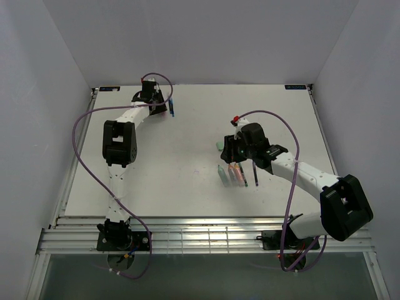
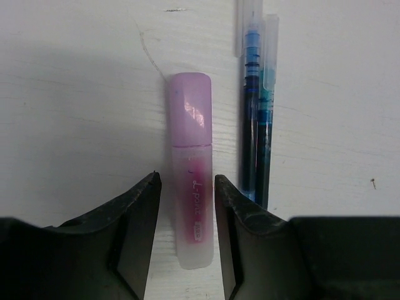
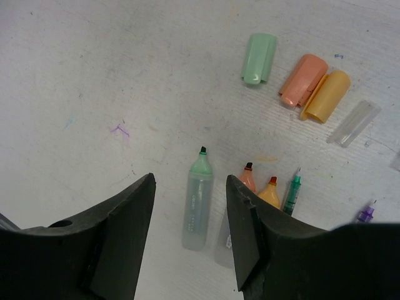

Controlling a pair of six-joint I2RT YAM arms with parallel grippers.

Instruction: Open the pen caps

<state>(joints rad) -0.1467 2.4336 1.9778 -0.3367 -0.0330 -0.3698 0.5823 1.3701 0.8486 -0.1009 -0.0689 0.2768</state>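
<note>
Most of the work looks done on the right side of the worktop [image 1: 156, 181] and unfinished near its far edge on the left. Right of the middle, the mint green marker [image 3: 199, 206], the orange marker [image 3: 248, 179] and the yellow-orange marker [image 3: 272, 191] lie side by side with their tips bare. Their loose caps lie farther out, well apart from them: the green cap [image 3: 259, 58] alone, the orange cap [image 3: 303, 78] and yellow cap [image 3: 326, 95] touching each other. A thin green-tipped pen [image 3: 292, 190] also shows a bare point, with a clear cap [image 3: 354, 123] lying loose nearby, and a purple-tipped pen [image 3: 365, 214] peeks out at the edge of the view, also uncapped. The right tool [image 3: 190, 181] hangs over this group with its jaws half open and nothing in them. Toward the far-left corner, the pink marker [image 2: 192, 206] has its pink cap [image 2: 189, 109] on. The left tool [image 2: 187, 181] straddles the marker's body at a middling width, one finger just beside each flank and not visibly clamped. Just beside it lie the slim blue pens [image 2: 253, 106], which seem to wear clear caps, though I cannot tell for certain. By my judgement the pink cap, and probably the blue ones, remain to be pulled.
</note>
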